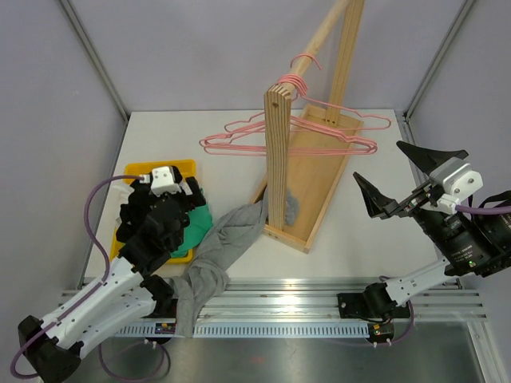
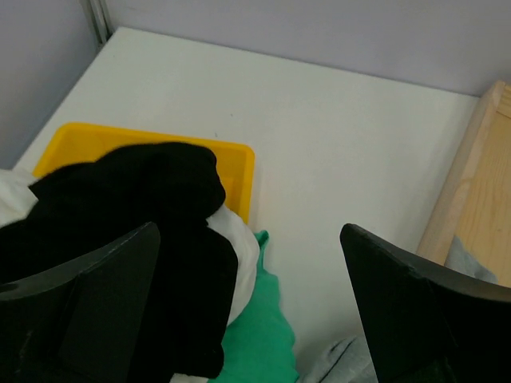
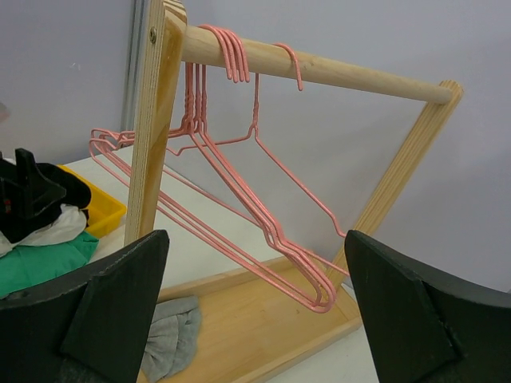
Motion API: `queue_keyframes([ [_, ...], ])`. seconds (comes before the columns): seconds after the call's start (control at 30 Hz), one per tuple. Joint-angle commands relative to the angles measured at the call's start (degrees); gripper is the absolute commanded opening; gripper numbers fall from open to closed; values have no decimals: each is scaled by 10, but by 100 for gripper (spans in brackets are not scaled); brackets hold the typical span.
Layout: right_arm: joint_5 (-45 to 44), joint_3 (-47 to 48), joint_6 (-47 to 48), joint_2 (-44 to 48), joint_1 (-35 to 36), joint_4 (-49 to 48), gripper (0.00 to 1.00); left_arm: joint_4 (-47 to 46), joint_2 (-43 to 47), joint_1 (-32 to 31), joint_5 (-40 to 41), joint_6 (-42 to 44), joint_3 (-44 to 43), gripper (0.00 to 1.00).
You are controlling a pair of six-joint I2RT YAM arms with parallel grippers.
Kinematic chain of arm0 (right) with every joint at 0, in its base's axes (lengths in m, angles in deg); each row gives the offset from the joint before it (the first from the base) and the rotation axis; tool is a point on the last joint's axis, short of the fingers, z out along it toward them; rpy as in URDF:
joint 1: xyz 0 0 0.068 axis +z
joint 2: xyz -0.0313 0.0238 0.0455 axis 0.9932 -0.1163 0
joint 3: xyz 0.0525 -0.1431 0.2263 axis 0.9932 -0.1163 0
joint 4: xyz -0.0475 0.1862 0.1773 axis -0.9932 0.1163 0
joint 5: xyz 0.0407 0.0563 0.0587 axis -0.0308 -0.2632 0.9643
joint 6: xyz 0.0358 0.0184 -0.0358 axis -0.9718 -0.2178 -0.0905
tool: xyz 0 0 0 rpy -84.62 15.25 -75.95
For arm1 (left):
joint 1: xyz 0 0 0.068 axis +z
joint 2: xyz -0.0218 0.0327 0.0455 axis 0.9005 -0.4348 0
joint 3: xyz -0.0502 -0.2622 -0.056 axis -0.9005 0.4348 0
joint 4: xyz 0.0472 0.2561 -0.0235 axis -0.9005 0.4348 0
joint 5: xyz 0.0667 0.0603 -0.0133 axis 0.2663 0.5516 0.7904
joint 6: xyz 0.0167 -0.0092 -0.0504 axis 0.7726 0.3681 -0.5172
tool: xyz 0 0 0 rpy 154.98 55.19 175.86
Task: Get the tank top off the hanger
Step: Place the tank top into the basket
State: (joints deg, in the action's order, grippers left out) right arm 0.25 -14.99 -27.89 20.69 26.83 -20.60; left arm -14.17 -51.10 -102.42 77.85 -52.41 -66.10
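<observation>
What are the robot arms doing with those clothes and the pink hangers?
Neither robot arm is taking a tank top off a hanger now. The grey tank top is already off: it lies crumpled on the table, stretching from the foot of the wooden rack toward the near edge. The pink hangers on the rod all hang bare. The left gripper hovers open over a yellow bin of other clothes. The right gripper is open too, holding nothing.

Left on the tabletop, yellow tray heaped with black cloth, white cloth, green cloth spilling right. Wooden rack mid-tabletop.
</observation>
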Motion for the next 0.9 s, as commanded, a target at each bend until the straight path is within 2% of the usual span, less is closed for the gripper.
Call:
queue_keyframes([
  [0.0, 10, 0, -7, 3, 4, -2, 100, -42, 10, -25, 3, -81, 48, 99],
  [0.17, 10, -1, -7, 5, 3, -2, 99, -119, -24, -108, 9, -85, 116, 99],
  [0.33, 10, -2, -7, 7, 4, -1, 100, -141, -89, -179, 47, -88, 125, 99],
  [0.6, 10, -3, -8, 7, 4, -3, 100, -188, -144, -194, -7, -96, 162, 99],
  [0.8, 10, -4, -7, 7, 4, -3, 99, -186, -206, -195, -100, -111, 150, 98],
  [0.87, 10, -4, -7, 8, 4, -4, 99, -180, -221, -207, -99, -114, 144, 98],
])
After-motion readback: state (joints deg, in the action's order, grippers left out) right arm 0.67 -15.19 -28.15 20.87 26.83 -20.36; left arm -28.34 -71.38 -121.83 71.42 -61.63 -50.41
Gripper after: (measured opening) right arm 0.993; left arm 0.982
